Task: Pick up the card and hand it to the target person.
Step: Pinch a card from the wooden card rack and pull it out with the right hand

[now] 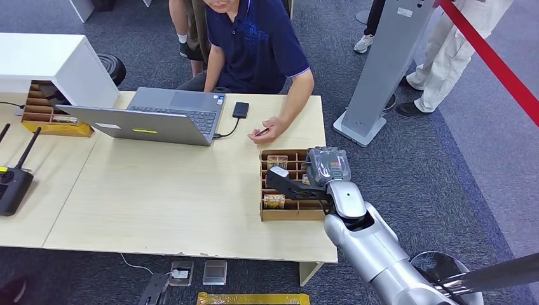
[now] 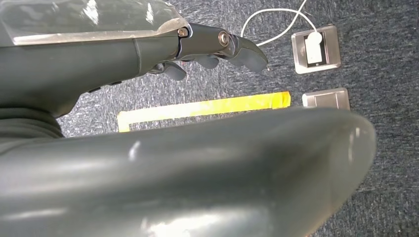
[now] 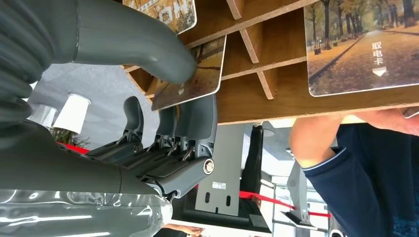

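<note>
My right hand (image 1: 304, 181) is over the wooden divider box (image 1: 272, 215) at the right end of the table (image 1: 159, 197). In the right wrist view my thumb (image 3: 148, 54) presses on the face of a card (image 3: 190, 74) with an autumn-tree print, and my darker fingers (image 3: 190, 116) sit against its far edge, so the card is pinched between them, standing in a compartment of the box. A second, similar card (image 3: 360, 47) stands in another compartment, well apart from my fingers. My left hand (image 2: 217, 47) hangs over the carpet, fingers open, holding nothing. A person in a dark blue shirt (image 1: 257, 41) sits at the far side of the table, a hand (image 1: 267, 130) resting on the tabletop near the box, beside a phone (image 1: 240, 109) and an open laptop (image 1: 159, 114).
</note>
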You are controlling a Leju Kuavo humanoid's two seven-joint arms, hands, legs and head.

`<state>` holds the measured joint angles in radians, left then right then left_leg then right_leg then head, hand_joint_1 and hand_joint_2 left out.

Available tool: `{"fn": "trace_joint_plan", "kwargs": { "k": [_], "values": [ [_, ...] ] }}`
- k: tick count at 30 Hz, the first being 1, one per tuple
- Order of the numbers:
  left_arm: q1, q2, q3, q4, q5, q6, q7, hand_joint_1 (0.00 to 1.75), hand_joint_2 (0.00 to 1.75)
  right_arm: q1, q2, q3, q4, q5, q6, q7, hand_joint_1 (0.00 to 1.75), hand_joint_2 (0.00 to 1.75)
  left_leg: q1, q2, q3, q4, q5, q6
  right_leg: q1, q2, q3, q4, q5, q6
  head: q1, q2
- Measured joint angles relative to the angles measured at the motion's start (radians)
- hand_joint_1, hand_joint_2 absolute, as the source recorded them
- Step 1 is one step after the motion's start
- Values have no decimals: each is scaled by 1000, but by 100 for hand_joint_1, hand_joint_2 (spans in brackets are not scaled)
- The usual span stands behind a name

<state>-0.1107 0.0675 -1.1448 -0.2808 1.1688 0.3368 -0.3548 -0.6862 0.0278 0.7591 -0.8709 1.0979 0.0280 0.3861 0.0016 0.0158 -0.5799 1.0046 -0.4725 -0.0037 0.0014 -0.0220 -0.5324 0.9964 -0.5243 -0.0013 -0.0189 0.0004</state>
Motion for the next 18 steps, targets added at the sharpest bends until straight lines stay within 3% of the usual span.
{"fn": "trace_joint_plan", "kwargs": {
  "k": [18],
  "values": [
    [0, 0, 4, 0, 1, 0, 0, 0, 0, -2, 0, 1, -3, 3, -5, 5, 142, 175, 0, 0, 0, 0, 1, 0, 0, 0, 0, 0, 1, 0, 0, 0]
  ]
}}
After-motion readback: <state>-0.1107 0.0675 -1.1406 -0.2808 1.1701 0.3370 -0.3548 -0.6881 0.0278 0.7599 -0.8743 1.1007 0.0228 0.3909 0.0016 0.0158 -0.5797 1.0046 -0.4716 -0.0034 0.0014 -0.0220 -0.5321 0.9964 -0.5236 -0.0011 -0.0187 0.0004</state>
